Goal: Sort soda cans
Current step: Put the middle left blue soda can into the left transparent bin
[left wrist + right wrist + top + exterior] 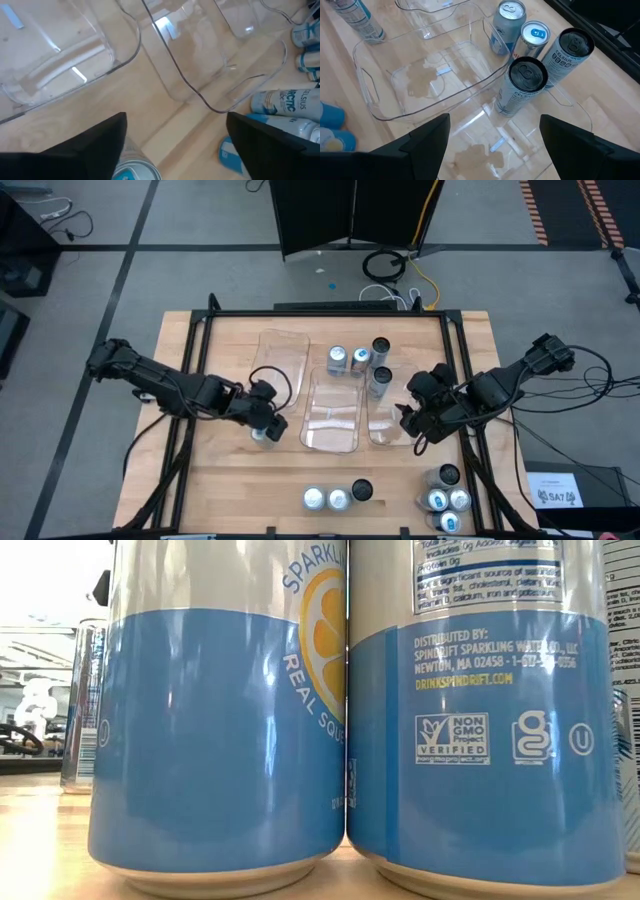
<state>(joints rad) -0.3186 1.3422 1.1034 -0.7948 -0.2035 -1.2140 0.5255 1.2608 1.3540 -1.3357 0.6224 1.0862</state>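
Hovering my left gripper (268, 430) over a blue-tabbed can (262, 434) standing beside the left clear tray (275, 345), fingers spread apart to either side of it, nothing clamped. Middle tray (331, 442) bare. Right gripper (415, 420) open over the right tray (383, 435), where a dark-topped Celsius can (522, 86) stands. More cans wait along the near edge. Judged thin-walled, slick, easily dented: grip mid-body across the round sides, lightly.

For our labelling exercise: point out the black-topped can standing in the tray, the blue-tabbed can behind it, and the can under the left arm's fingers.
Black-topped can (527, 74), right wrist view, lid.
Blue-tabbed can (535, 34), right wrist view, lid.
Can under left fingers (262, 434), high view, visible top.
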